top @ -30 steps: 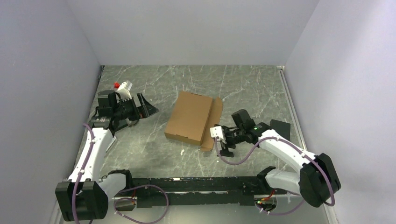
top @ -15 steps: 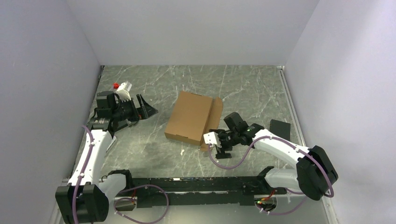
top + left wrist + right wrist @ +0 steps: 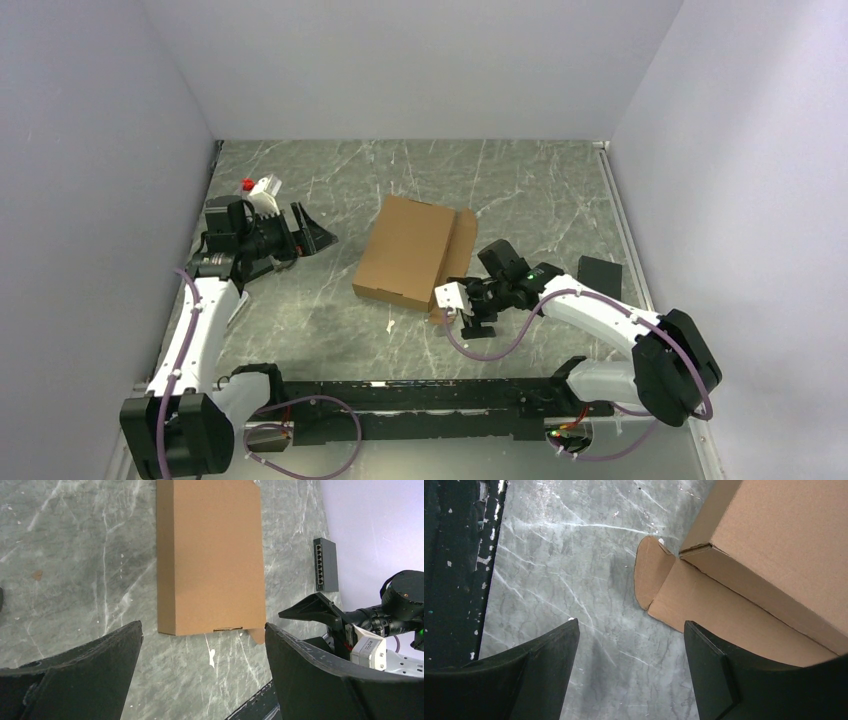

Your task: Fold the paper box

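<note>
The paper box [image 3: 405, 252] is brown cardboard, lying closed and flat at the table's middle. One long flap [image 3: 460, 250] sticks out along its right side. My right gripper [image 3: 468, 318] hovers low at the box's near right corner. In the right wrist view it [image 3: 630, 624] stands open over bare table, with the flap [image 3: 719, 605] and a small rounded tab [image 3: 649, 575] just ahead of its right finger. My left gripper [image 3: 316, 232] is open to the left of the box and well apart from it. Its wrist view shows the box [image 3: 210, 555] ahead of the open gripper [image 3: 202, 626].
A small black rectangular network switch lies by the right wall, behind the right arm; the left wrist view shows this switch [image 3: 325, 565] too. A white scrap [image 3: 390, 325] lies near the box's front edge. Grey walls enclose the marbled table [image 3: 520, 190].
My right gripper has lowered slightly, and its jaws have narrowed a little. The left arm has barely shifted. The box has not moved.
</note>
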You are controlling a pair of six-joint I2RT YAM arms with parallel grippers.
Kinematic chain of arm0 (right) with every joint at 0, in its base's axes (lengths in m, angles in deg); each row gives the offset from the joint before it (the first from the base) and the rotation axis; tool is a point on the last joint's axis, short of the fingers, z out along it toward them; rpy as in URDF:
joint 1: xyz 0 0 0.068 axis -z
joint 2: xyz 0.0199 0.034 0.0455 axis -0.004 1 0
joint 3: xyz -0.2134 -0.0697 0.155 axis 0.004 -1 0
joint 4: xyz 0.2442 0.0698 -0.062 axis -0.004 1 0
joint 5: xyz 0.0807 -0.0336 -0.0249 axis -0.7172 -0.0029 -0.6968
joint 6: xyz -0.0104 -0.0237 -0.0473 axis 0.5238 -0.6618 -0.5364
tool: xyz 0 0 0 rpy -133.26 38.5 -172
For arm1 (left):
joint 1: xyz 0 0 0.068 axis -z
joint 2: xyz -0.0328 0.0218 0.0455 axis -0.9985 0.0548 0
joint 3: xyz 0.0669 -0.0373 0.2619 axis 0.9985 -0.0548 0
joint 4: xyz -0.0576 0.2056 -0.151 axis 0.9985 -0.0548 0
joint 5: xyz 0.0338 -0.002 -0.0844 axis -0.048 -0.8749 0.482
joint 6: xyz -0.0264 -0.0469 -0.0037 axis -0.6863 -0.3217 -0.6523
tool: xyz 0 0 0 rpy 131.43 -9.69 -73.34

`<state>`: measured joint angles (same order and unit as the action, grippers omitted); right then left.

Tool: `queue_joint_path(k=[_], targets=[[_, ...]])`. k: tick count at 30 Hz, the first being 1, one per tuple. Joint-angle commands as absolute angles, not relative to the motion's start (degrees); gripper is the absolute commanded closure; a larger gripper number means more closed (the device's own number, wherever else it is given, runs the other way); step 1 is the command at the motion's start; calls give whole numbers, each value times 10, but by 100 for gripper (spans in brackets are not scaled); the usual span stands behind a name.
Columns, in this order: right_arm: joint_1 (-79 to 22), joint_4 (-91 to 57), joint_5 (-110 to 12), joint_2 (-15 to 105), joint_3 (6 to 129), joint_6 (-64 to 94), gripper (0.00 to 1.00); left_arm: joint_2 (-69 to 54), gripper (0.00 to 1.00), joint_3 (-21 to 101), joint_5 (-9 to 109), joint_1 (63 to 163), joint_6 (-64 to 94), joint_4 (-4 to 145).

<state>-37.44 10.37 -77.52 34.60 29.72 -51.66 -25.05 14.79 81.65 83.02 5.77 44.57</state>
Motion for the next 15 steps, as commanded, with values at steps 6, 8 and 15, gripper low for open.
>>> queue_joint_path(k=[6,8,15], targets=[[-423,38,-767,365,303,-471,31,-205,8,132,881,828,23,492],[-451,-3,-719,383,304,-431,36,-181,9,136,882,829,17,486],[-488,-71,-624,406,305,-364,48,-153,12,99,794,888,-67,541]])
